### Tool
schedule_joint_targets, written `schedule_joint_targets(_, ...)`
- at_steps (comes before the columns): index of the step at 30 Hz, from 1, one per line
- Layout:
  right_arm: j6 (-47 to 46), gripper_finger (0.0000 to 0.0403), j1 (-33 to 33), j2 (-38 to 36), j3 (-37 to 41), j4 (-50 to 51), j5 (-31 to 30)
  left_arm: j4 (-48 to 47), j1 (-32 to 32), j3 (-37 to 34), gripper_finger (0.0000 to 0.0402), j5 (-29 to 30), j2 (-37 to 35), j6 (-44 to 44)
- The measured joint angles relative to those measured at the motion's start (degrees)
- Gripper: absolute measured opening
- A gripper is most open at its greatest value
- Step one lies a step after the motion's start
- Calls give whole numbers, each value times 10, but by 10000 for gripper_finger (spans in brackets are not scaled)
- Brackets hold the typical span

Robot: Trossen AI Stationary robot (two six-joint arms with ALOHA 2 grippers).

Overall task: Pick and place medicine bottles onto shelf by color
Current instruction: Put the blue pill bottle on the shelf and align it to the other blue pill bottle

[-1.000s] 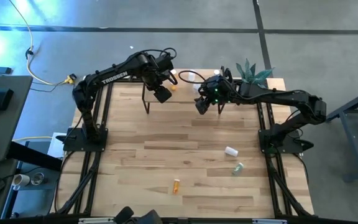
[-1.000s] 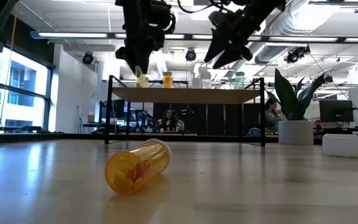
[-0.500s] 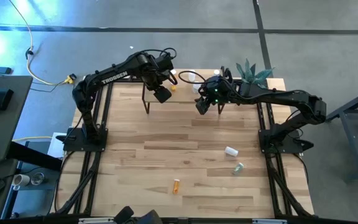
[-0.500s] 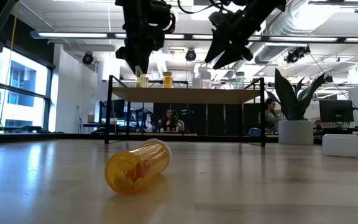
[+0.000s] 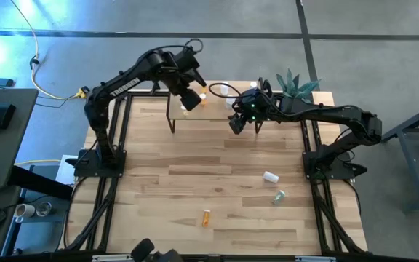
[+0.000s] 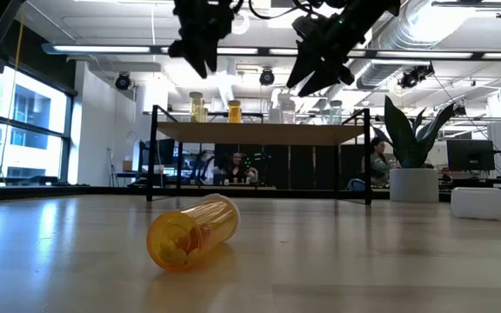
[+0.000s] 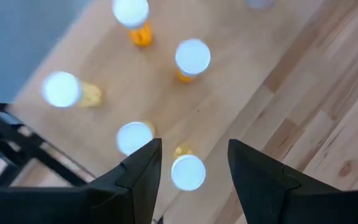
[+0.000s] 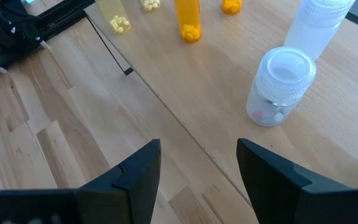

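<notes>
The shelf [image 5: 220,110] stands at the table's far edge, its board [image 6: 259,133] on black legs. Yellow [image 6: 197,106], orange [image 6: 234,110] and clear bottles [image 6: 281,110] stand upright on it. My left gripper [image 5: 189,100] hangs open and empty above the shelf's left end [image 6: 205,68], over several white-capped yellow and orange bottles [image 7: 192,57]. My right gripper [image 5: 235,124] hangs open and empty above the shelf's near edge [image 6: 307,80], near a clear white-capped bottle [image 8: 281,87]. An orange bottle [image 5: 206,216] lies on its side on the table [image 6: 191,230].
A white bottle [image 5: 270,176] and a clear greenish bottle [image 5: 278,196] lie on the table at the near right. A potted plant [image 5: 293,84] stands at the far right corner. People sit in the room beyond the table [image 6: 236,165].
My left gripper has gone up and a little toward the table's far edge, away from the yellow bottle at the shelf's left end. That bottle stays standing on the shelf.
</notes>
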State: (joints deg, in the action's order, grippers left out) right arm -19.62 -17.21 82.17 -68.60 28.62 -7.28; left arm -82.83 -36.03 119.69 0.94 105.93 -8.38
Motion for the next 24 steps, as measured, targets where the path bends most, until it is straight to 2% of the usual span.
schedule_joint_targets(6, -13, 202, 0, 0, 0, 11, 18, -33, 5, 74, 172, 8, -8, 11)
schedule_joint_targets(10, -24, 202, 1, 0, 0, 22, 23, -31, 28, 78, 172, 16, -42, 20)
schedule_joint_targets(13, -30, 202, 1, -1, 0, 29, 30, -19, 57, 74, 172, 50, -66, 13)
schedule_joint_targets(17, -30, 202, 4, -10, 0, 49, 47, 32, 96, 32, 172, 99, -100, -13)
schedule_joint_targets(24, -24, 202, 19, -55, 0, 96, 43, 174, 160, -138, 172, 100, -166, -56)
